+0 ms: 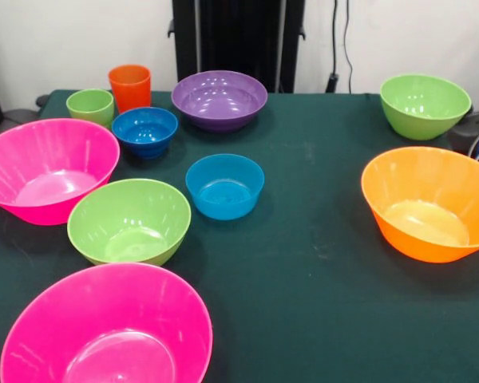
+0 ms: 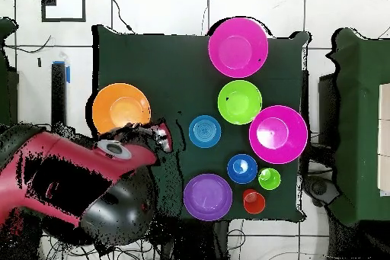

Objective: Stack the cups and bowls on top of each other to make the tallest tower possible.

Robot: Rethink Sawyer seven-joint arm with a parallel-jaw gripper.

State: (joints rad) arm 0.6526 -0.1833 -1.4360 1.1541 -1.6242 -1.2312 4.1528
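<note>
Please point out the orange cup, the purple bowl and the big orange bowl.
orange cup (image 1: 130, 86), front view, on its side wall.
purple bowl (image 1: 219, 97), front view, on its inner floor.
big orange bowl (image 2: 121, 107), overhead view, on its inner floor.

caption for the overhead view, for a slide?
Before stacking: Sawyer arm moving over the green table, with eight bowls and two cups spread singly and nothing nested yet.

In the front view, picture edges are cropping the nearest pink bowl (image 1: 108, 327) and the orange bowl (image 1: 431, 203). In the overhead view, the robot arm (image 2: 76, 177) is covering one green bowl; its gripper's state is unclear.
</note>
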